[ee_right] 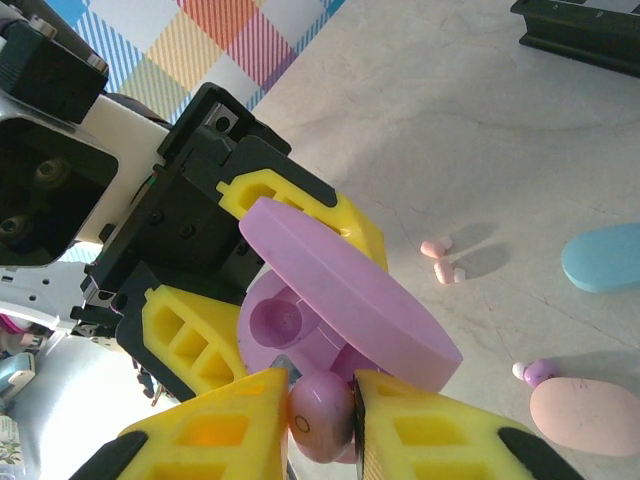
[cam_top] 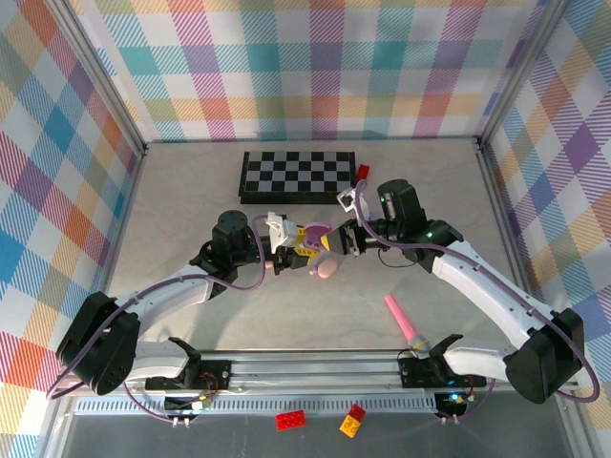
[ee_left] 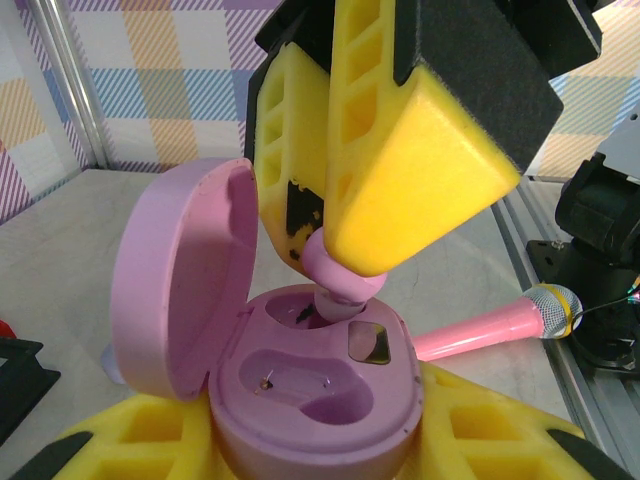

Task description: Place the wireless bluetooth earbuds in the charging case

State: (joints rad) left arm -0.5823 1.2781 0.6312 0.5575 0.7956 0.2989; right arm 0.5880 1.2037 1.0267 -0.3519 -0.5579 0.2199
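Observation:
My left gripper [cam_top: 286,253] is shut on an open lilac charging case [ee_left: 310,385], its lid [ee_left: 175,285] tipped up to the left. The near socket of the case is empty. My right gripper [ee_right: 322,420] is shut on a lilac earbud [ee_right: 325,412] and holds it in the mouth of the far socket, where its tip [ee_left: 340,285] sits. The two grippers meet above the middle of the table, right gripper [cam_top: 342,239] facing the case [cam_top: 311,235]. Two pink earbuds [ee_right: 441,259] and a lilac earbud [ee_right: 540,372] lie loose on the table.
A pink oval case [cam_top: 327,269] lies just below the grippers, and a blue case [ee_right: 605,258] lies nearby. A long pink toy microphone [cam_top: 406,329] rests at the front right. A folded chessboard [cam_top: 298,176] is at the back. Toy bricks [cam_top: 291,420] lie by the rail.

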